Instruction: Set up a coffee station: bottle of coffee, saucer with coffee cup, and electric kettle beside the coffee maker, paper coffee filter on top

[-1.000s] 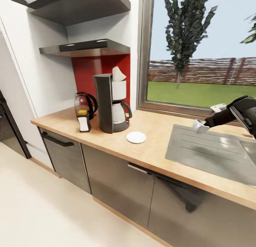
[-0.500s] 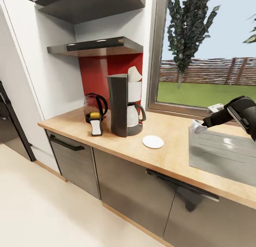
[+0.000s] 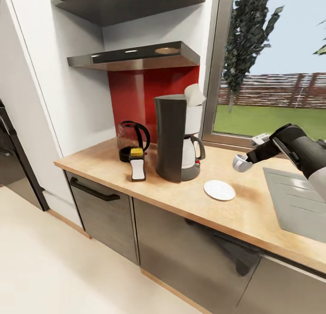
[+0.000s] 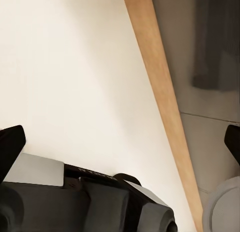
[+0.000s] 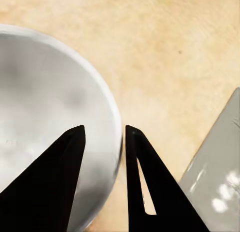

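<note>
The tall dark grey coffee maker (image 3: 174, 137) stands on the beige countertop (image 3: 181, 197) with the white paper coffee filter (image 3: 194, 95) in its top. Left of it is the smoky glass electric kettle (image 3: 131, 140). The bottle of coffee (image 3: 137, 165), yellow-capped, is just in front of the kettle. The white saucer (image 3: 219, 190) lies bare to the right of the machine. My right gripper (image 3: 248, 159) (image 5: 104, 128) is shut on the wall of the white coffee cup (image 3: 240, 163) (image 5: 50, 127), held above the counter just right of and behind the saucer. My left gripper (image 4: 120, 142) hangs open over the floor.
A steel sink (image 3: 299, 201) is set into the counter at the right. The thin dark kitchen shelf (image 3: 136, 57) hangs above the appliances, with a thicker shelf higher up. Grey cabinet fronts (image 3: 176, 241) run below, and a window stands behind the counter.
The view has swung and closed in on the counter. My right gripper has carried the cup from over the sink's corner leftwards to over the counter by the saucer.
</note>
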Controlling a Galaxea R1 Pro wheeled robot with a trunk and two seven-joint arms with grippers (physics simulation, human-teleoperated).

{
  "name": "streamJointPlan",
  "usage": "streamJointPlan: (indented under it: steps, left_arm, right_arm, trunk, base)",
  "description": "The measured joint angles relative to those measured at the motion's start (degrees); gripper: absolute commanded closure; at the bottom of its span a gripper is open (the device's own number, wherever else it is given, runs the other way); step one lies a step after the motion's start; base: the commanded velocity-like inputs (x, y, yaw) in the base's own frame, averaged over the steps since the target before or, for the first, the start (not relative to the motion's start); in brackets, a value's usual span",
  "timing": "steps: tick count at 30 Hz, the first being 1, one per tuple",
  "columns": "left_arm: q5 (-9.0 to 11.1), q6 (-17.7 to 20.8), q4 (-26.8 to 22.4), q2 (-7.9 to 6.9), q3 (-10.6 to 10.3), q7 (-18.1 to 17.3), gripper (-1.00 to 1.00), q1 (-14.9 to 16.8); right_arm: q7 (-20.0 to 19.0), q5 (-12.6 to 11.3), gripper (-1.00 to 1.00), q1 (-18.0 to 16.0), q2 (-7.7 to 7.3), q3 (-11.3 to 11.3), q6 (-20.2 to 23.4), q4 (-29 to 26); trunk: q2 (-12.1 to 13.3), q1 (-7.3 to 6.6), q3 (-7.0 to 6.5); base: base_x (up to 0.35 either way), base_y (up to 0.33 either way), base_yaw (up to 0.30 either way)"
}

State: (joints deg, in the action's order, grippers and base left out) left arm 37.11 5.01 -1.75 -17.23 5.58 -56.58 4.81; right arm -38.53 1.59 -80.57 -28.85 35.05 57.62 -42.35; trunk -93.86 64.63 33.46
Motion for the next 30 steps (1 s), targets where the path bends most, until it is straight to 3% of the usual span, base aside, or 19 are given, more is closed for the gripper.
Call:
streamJointPlan:
  steps: [2,7,13,17,24,25,30]
  left_arm:
    - [0.0,0.0,0.01,0.0,0.01,0.0,-1.0,0.01]
    - [0.0,-0.04,-0.01,0.0,0.02,0.02,-1.0,-0.01]
    - [0.0,-0.07,-0.01,0.01,-0.01,0.02,-1.0,-0.01]
    - [0.0,-0.08,-0.01,0.01,0.02,0.02,-1.0,-0.01]
    - [0.0,-0.08,-0.01,0.01,0.0,0.02,-1.0,-0.01]
    - [0.0,-0.08,-0.01,0.01,0.02,0.02,-1.0,-0.01]
    - [0.0,-0.08,-0.01,0.01,0.03,0.02,-1.0,-0.01]
  right_arm:
    - [0.13,2.26,1.0,-0.01,1.59,2.36,0.14,-0.03]
    - [0.23,3.48,1.0,-0.04,2.32,3.26,0.07,-0.02]
    - [0.11,3.58,1.0,-0.04,2.37,3.57,0.07,-0.24]
    - [0.05,3.35,1.0,-0.04,2.28,4.63,0.1,-3.37]
    - [-3.16,3.38,1.0,0.04,2.34,7.93,0.08,-7.53]
    - [-3.69,3.2,1.0,0.05,2.31,9.5,0.15,-7.72]
    - [-4.03,3.19,1.0,0.05,2.3,10.94,0.06,-7.78]
  trunk:
    - [0.0,0.01,0.0]
    - [-0.01,0.02,0.0]
    - [-0.01,0.02,0.0]
    - [-0.01,0.02,0.0]
    - [0.0,0.02,0.0]
    - [0.0,0.02,0.0]
    - [0.0,0.02,0.0]
  base:
    - [0.125,0.175,0.0]
    - [0.039,0.054,0.0]
    - [0.005,0.007,0.0]
    - [0.001,0.001,0.0]
    - [0.0,0.0,0.0]
    - [0.0,0.0,0.0]
    - [0.0,0.0,0.0]
